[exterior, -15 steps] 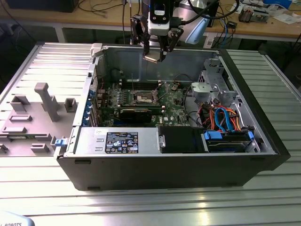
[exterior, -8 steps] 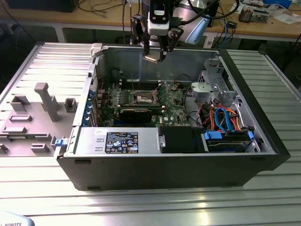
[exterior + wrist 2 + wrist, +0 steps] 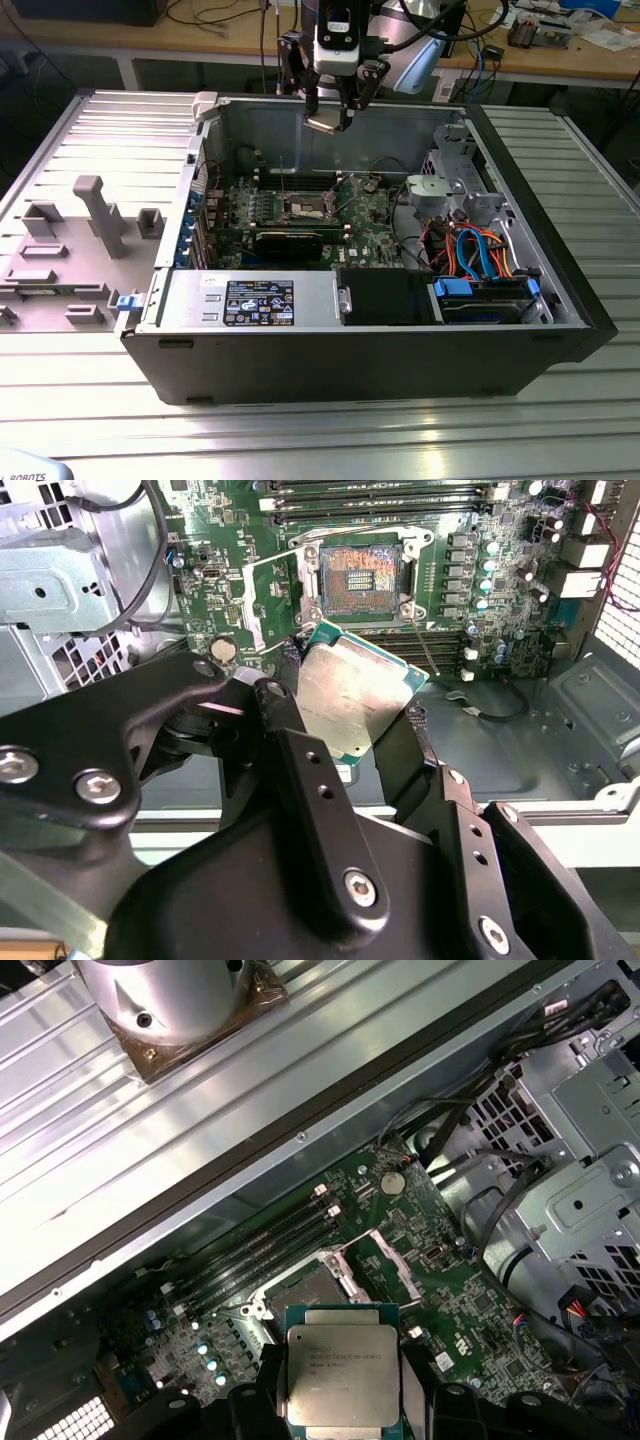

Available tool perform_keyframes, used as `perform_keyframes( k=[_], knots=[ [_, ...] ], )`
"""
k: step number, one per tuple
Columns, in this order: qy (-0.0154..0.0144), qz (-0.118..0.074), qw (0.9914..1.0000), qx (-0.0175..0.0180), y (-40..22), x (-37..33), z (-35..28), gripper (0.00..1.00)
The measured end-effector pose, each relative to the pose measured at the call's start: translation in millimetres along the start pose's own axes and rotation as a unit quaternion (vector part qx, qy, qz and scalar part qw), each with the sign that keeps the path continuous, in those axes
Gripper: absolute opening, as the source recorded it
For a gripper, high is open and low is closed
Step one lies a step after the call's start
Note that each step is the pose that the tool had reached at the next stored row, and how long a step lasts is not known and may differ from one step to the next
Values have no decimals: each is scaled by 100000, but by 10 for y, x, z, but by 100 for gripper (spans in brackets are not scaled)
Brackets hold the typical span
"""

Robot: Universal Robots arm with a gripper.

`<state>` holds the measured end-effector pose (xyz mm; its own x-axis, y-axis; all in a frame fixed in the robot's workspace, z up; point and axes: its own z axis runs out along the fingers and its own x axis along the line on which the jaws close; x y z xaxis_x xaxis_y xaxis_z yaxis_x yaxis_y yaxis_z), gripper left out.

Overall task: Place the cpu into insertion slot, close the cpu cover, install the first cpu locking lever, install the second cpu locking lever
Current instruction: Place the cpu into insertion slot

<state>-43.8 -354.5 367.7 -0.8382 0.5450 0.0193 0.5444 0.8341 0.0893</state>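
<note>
One cpu (image 3: 352,695), one insertion slot (image 3: 362,580), one cpu cover (image 3: 248,598) — one tool (image 3: 333,115).

The gripper (image 3: 350,718) is matt black metal with bright steel screw heads (image 3: 360,885). Clamped between its fingers, the cpu (image 3: 352,690) shows a brushed silvery-grey metal lid, faintly scuffed, on a green board edge. Beneath the gripper, the insertion slot (image 3: 362,580) has a pale coppery pin field that glints, ringed by dark metal. Beside it the cpu cover (image 3: 249,600) is thin bare grey metal with a dull sheen. The motherboard (image 3: 480,540) is glossy green. The computer case (image 3: 270,125) is matt grey sheet metal on a ribbed, satin aluminium counter (image 3: 300,430).
</note>
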Motion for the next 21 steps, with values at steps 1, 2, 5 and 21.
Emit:
perform_keyframes(
  k=[1,2,5,21],
  knots=[
    [-3,27,100000,0,0,0,0,54],
    [-7,68,100000,-2,0,0,0,54],
    [-21,215,100000,-4,0,0,0,54],
    [-375,5188,99865,-45,-35,50,33,54]
  ],
)
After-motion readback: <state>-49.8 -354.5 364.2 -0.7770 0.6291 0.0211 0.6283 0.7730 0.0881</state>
